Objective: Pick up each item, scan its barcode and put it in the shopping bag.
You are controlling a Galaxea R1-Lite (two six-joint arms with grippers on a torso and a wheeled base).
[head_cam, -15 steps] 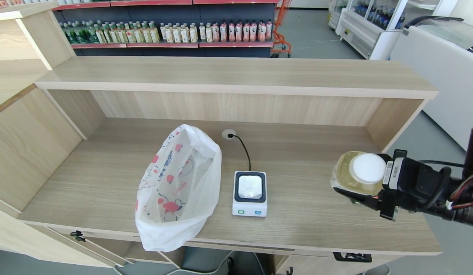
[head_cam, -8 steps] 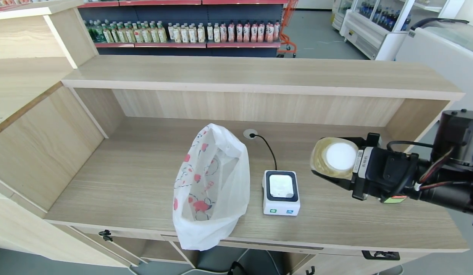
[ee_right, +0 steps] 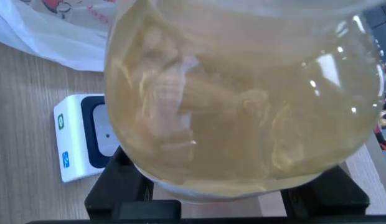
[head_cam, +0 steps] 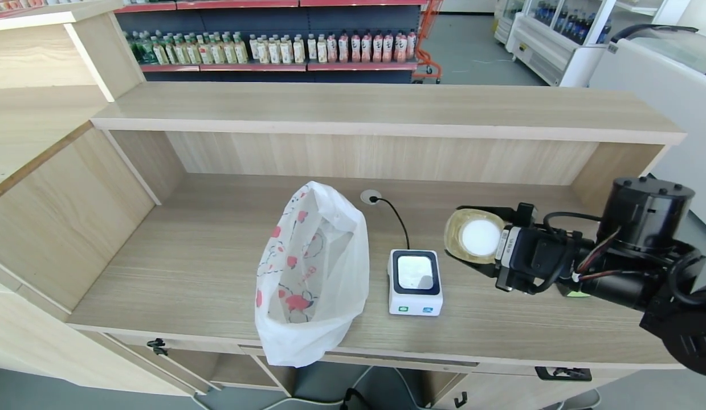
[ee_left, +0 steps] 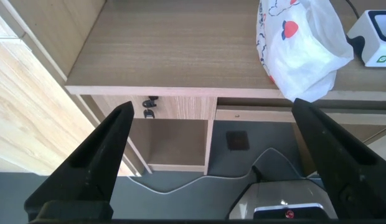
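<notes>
Right gripper (head_cam: 470, 241), jaws clamped on a jar (head_cam: 481, 237), hangs near the scanner (head_cam: 415, 282); left gripper (ee_left: 211, 109) jaws apart.

You have bright, even light from overhead on the wooden counter (head_cam: 187, 267), with soft shadows. The scanner (head_cam: 415, 282) window reflects glare, the jar (ee_right: 243, 112) carries small highlights, and head-view edges bow.

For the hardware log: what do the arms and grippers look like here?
Both are black. The right arm has a fat cylindrical joint housing, thin red, black and white wires looping at the wrist, and a small yellow-green item on the counter beneath it. The right gripper has a boxy body with a white label strip. The left gripper has two flat, wedge-shaped fingers.
</notes>
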